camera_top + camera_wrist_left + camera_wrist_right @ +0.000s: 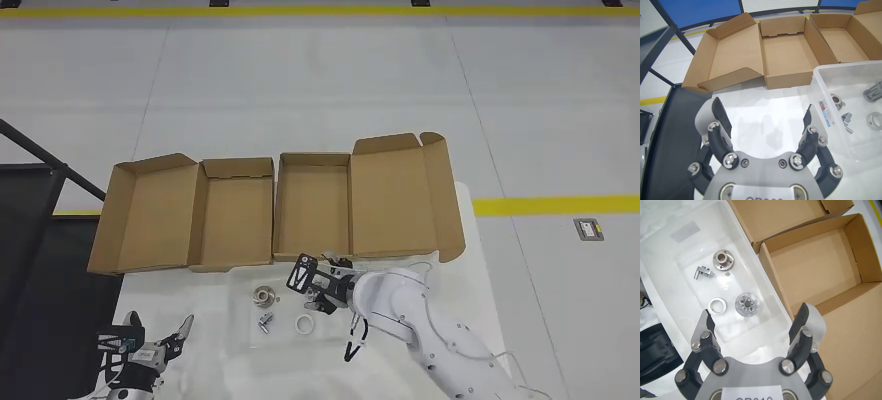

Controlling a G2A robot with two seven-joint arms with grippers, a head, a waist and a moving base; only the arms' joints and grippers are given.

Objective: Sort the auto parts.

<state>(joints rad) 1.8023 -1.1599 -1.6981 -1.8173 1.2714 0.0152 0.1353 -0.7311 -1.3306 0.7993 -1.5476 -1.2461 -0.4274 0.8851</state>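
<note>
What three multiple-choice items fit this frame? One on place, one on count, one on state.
1. Where do the metal parts lie?
A) on a metal tray
B) in a drawer
C) in the clear bin

2. How many parts are there?
A) two
B) four
C) seven

3. The right hand is:
A) open and empty
B) shut on a bolt
C) shut on nothing

Key:
1 C, every part rests on the bin's floor.
2 B, there is a flanged hub, a bracket, a plain ring and a slotted disc.
3 A, its fingers stand wide apart with nothing between them.
</note>
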